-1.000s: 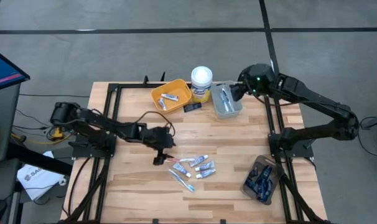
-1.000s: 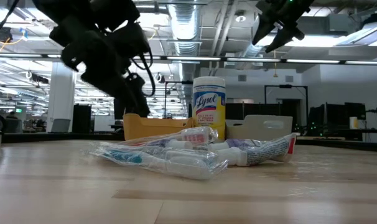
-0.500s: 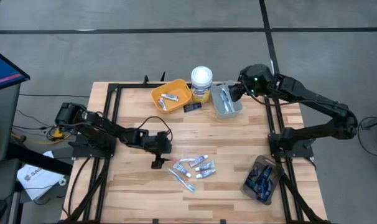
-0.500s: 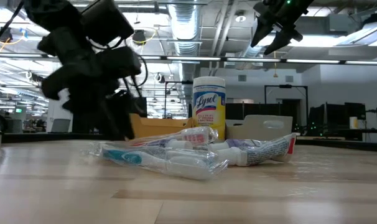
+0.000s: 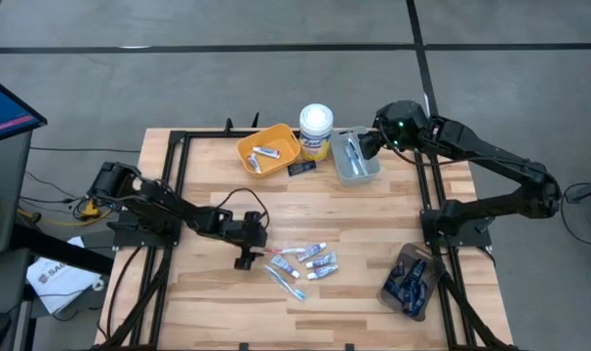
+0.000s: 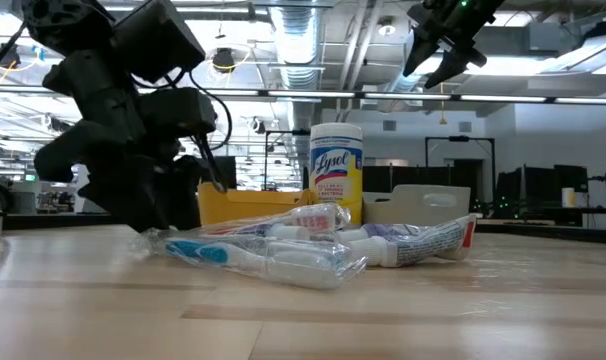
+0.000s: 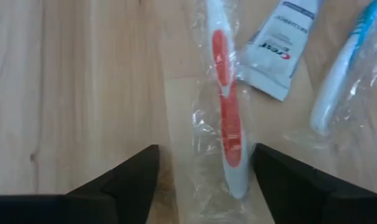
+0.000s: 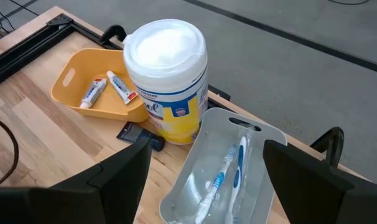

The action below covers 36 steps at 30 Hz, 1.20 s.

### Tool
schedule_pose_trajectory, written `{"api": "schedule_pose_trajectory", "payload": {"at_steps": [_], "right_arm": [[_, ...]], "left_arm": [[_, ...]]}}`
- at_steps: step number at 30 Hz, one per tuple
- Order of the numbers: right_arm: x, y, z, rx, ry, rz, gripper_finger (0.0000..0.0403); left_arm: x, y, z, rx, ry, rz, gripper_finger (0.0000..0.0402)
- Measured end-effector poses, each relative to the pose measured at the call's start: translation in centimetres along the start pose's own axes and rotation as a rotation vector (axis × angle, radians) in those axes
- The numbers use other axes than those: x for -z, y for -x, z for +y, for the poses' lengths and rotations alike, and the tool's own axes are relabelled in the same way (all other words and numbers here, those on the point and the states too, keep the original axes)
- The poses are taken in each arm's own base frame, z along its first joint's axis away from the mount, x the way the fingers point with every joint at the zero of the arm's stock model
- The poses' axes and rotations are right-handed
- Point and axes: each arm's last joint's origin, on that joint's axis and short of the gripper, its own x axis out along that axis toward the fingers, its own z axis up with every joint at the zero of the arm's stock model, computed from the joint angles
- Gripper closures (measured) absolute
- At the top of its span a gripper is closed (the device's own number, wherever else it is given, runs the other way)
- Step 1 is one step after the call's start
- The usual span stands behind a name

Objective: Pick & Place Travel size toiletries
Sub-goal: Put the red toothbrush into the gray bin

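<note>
The travel size toiletries lie in a loose pile [image 5: 303, 263] on the wood near the table's middle: small white-and-blue tubes and toothbrushes in clear wrap [image 6: 283, 255]. My left gripper [image 5: 248, 257] is down at the pile's left end, open. In the left wrist view [image 7: 206, 154] its fingers stand on either side of a red-and-white wrapped toothbrush [image 7: 229, 124]; a white tube [image 7: 274, 53] lies beyond. My right gripper [image 5: 366, 146] hangs open [image 8: 207, 148] above a grey bin [image 8: 195, 186] holding toothbrushes [image 8: 229, 168]. My left gripper comes slanting down from the table's left, with its open fingers either side of the toothbrush's handle end [image 7: 235, 177]. That end lies flat on the wood. Whether a finger [image 7: 269, 168] touches the clear wrapper, I cannot tell.
A yellow bin [image 5: 269, 148] with two tubes [image 8: 107, 87] sits at the far edge beside a white-lidded yellow canister [image 5: 316, 132]. A dark packet [image 5: 299, 169] lies in front of it. A dark tray of navy packets [image 5: 410, 280] sits near right. Black frame rails [image 5: 174, 205] flank the table.
My left gripper has come down and toward the near edge, to table level at the pile's left end, and now straddles the wrapped toothbrush. The toiletries have not moved.
</note>
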Motion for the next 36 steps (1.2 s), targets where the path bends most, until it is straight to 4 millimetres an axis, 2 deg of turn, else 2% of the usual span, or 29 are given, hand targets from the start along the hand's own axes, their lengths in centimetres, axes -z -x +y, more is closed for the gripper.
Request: {"api": "schedule_pose_trajectory", "payload": {"at_steps": [7, 14, 20, 25, 30, 36], "right_arm": [[0.0, 0.0, 0.0, 0.000, 0.000, -0.001, 0.0101], [0.1, 0.1, 0.4, -0.018, 0.010, 0.001, 0.0101], [0.5, 0.4, 1.5, -0.109, 0.049, 0.024, 0.0101], [0.8, 1.0, 3.3, -0.227, 0.082, 0.010, 0.0101], [0.0, 2.1, 5.5, -0.357, 0.076, -0.134, 0.0101], [-1.0, 2.2, 7.7, -0.470, 0.045, -0.277, 0.0101]], "left_arm": [[0.5, -1.1, -0.1, 0.014, -0.001, 0.039, 0.0245], [0.2, -0.3, 0.1, -0.009, 0.006, 0.014, 0.0379], [0.0, 0.8, 1.1, -0.069, 0.057, 0.001, 0.0374], [-1.4, 3.1, 2.8, -0.138, 0.122, -0.131, 0.0385], [-3.0, 7.1, 5.0, -0.232, 0.254, -0.351, 0.0382], [-5.3, 13.1, 6.8, -0.284, 0.338, -0.777, 0.0385]]}}
